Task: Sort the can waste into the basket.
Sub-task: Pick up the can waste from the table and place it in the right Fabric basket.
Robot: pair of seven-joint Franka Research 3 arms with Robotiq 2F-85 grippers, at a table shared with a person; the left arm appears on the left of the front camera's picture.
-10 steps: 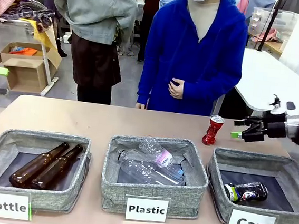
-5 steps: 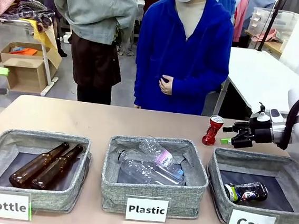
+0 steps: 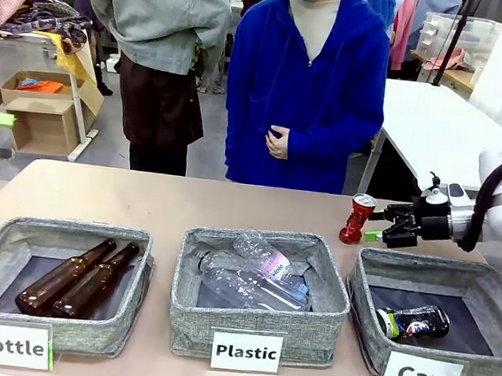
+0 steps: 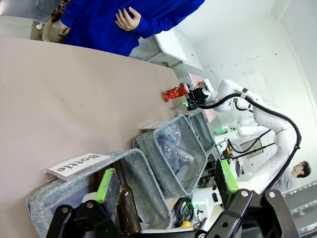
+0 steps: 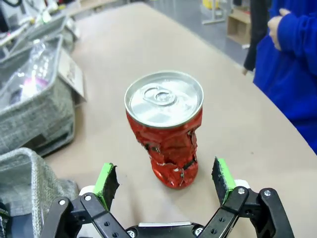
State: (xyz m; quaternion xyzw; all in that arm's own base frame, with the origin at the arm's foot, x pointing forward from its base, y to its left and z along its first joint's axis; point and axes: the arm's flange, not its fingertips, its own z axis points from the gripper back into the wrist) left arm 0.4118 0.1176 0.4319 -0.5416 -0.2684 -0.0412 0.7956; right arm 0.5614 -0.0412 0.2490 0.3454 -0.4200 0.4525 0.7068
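1. Leftmost, Bottle basket (image 3: 49, 249) with two brown glass bottles (image 3: 78, 278) in it; left gripper (image 4: 163, 191) sits above it, jaws spread wide, holding nothing.
2. Middle, Plastic basket (image 3: 258, 326) with clear plastic bottles (image 3: 256, 273) inside; person in a blue hoodie (image 3: 310, 78) stands at the far edge of the surface (image 3: 143, 200), hand at the stomach.
3. Red can (image 3: 357, 218), pinched at the waist, stands upright on the surface just behind the Can basket (image 3: 482, 286), between Plastic and Can baskets.
4. Right gripper (image 3: 382, 226) is level with the red can, jaws wide, pads (image 5: 106, 179) just short of it, not touching.
5. Black can (image 3: 413, 323) already lies on its side in the Can basket.
6. Step, as I judge: approach for grasp on the red can. Next likely needs a short push forward so the pads bracket the waist, then close, lift, carry over the basket rim.
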